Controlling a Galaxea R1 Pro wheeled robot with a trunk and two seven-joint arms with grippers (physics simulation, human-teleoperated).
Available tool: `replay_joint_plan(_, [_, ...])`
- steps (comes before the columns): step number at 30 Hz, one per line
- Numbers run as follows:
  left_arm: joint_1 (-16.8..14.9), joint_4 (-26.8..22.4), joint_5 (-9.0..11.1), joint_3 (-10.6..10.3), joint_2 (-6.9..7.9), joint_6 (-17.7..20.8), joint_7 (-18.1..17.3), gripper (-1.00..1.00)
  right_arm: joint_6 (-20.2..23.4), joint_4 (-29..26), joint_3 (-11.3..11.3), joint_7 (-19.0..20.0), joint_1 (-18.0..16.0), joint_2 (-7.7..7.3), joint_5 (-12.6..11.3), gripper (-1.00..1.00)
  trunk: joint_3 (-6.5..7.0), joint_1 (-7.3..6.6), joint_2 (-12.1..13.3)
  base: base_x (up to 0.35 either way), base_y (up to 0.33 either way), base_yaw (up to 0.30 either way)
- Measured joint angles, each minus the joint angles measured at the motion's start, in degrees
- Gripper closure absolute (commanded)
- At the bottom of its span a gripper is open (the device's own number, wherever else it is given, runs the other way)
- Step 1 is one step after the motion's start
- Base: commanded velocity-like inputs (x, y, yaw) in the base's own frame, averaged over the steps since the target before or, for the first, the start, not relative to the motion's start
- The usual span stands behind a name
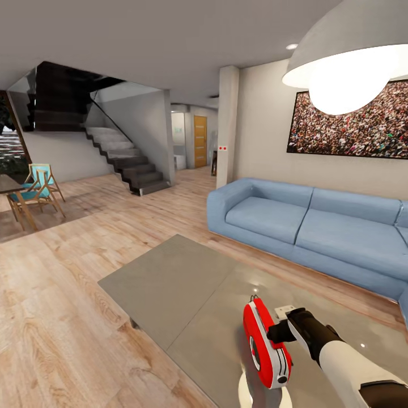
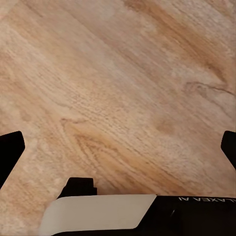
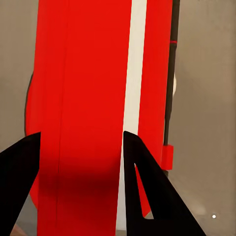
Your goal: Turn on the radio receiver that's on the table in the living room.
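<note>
I'm looking across the living room (image 1: 85, 238), with its light plank floor; I'll place everything against the table (image 1: 170, 283), the low grey glossy slab in the middle. Beyond the table's far long edge runs the blue sofa (image 1: 306, 226), and on the wall above that hangs the crowd-photo picture (image 1: 351, 124), partly covered by the white pendant lamp (image 1: 345, 62) close to my head camera. Well past the table's far corner, a dark staircase (image 1: 124, 158) climbs, and off to that side stands a wooden chair (image 1: 37, 192) with turquoise cushions.

The radio receiver (image 1: 266, 343) stands upright on the table's near part, red with a pale side band. My right gripper (image 1: 281, 331) is up against it; on the right wrist camera its dark fingers (image 3: 147, 187) lie over the red body (image 3: 88, 113), one to either side of it, but I cannot tell whether they are pinching it.

My left gripper (image 2: 118, 157) hangs over bare plank floor (image 2: 118, 88), fingers spread wide, holding nothing.
</note>
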Motion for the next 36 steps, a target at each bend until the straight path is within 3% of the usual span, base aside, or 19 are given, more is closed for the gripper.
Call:
replay_joint_plan(28, [0.0,0.1,-0.1,0.0,0.05,0.0,0.1,-1.0,0.0,0.0,0.0,0.0,0.0,0.0,0.3,1.0,5.02,-6.14,11.2,0.0,0.0,0.0])
replay_joint_plan(33, [0.0,0.0,-0.1,0.0,0.1,0.0,0.0,-1.0,0.0,-0.2,0.0,0.5,0.0,-0.02,0.4,1.0,5.02,-6.15,11.2,0.0,0.0,0.0])
replay_joint_plan(36, [0.0,0.0,-0.1,0.0,0.1,-0.1,0.2,-1.0,0.1,-0.5,0.0,4.0,0.0,-0.09,-0.2,1.0,5.02,-6.15,11.2,0.0,0.0,0.0])
